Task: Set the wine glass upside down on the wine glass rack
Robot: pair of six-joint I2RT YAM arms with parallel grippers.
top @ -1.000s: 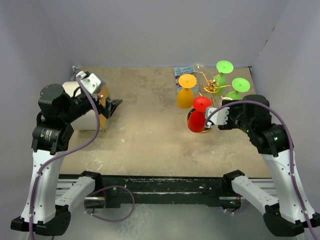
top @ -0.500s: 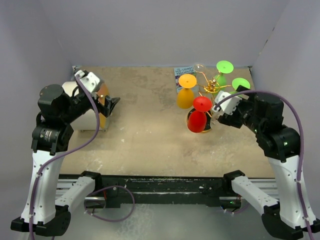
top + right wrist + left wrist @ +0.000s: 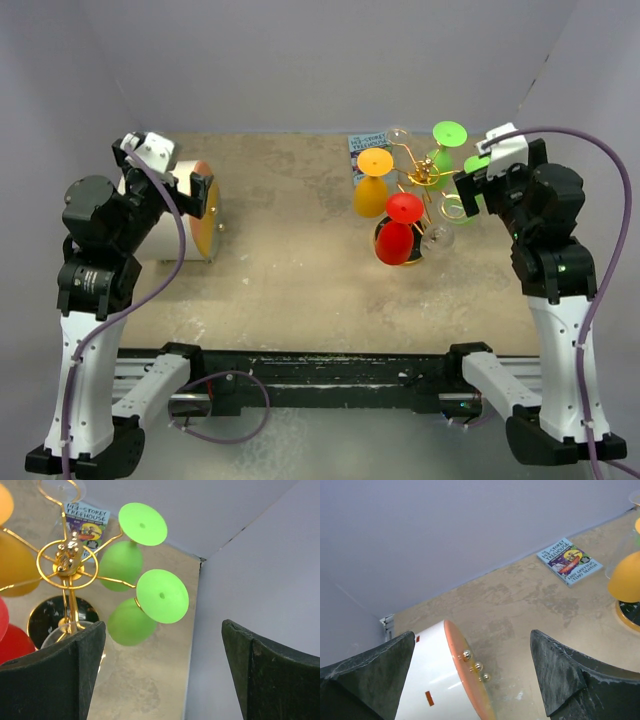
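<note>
The gold wire wine glass rack (image 3: pixel 420 178) stands at the back right on a black base (image 3: pixel 45 617). Upside down on its arms hang an orange glass (image 3: pixel 372 182), a red glass (image 3: pixel 400 226), two green glasses (image 3: pixel 160 596) and two clear wine glasses (image 3: pixel 437 237). In the right wrist view one clear wine glass (image 3: pixel 60 630) shows partly behind my left finger. My right gripper (image 3: pixel 468 190) is open and empty just right of the rack, level with the green glasses; in its own view the right gripper (image 3: pixel 160 680) holds nothing. My left gripper (image 3: pixel 200 195) is open at the far left.
A white cylinder with an orange end (image 3: pixel 185 225) lies on its side at the left; in the left wrist view it (image 3: pixel 440 675) sits below the open left gripper (image 3: pixel 470 680). A small book (image 3: pixel 367 145) lies flat behind the rack. Grey walls close in the back and both sides.
My right gripper opened wide and drew back up and to the right, away from the rack, leaving one clear glass hanging beside the red one. The left arm pulled back slightly to the left.
</note>
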